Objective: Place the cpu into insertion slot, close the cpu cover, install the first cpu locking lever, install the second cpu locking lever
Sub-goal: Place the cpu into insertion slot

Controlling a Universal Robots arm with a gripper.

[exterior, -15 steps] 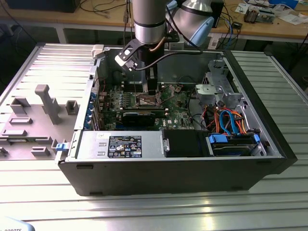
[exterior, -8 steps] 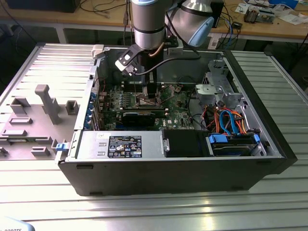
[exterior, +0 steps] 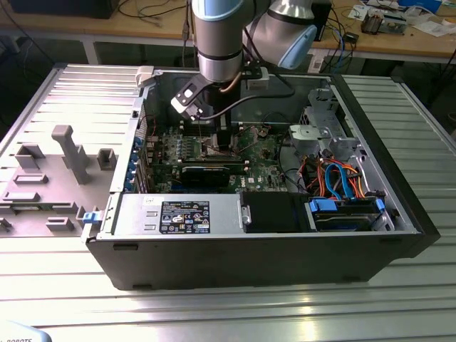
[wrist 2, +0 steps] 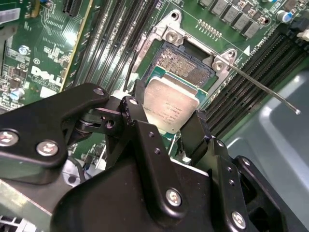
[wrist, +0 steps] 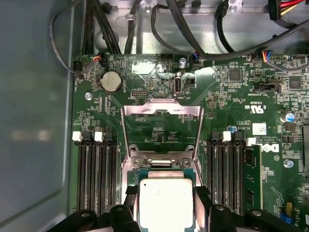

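Just over the insertion slot (wrist 2: 186,65), the cpu (wrist 2: 171,108) sits gripped between the fingers (wrist 2: 197,133).

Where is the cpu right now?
In the second wrist view the cpu is held between the fingers, partly over the insertion slot, flanked by memory slots.

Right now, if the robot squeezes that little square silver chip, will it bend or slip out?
Probably stiff: the small square silver-grey chip has a flat metal top, so it likely won't bend. Its smooth thin edges might slip, since the black hand pinches just two sides. It's thin, so probably light.
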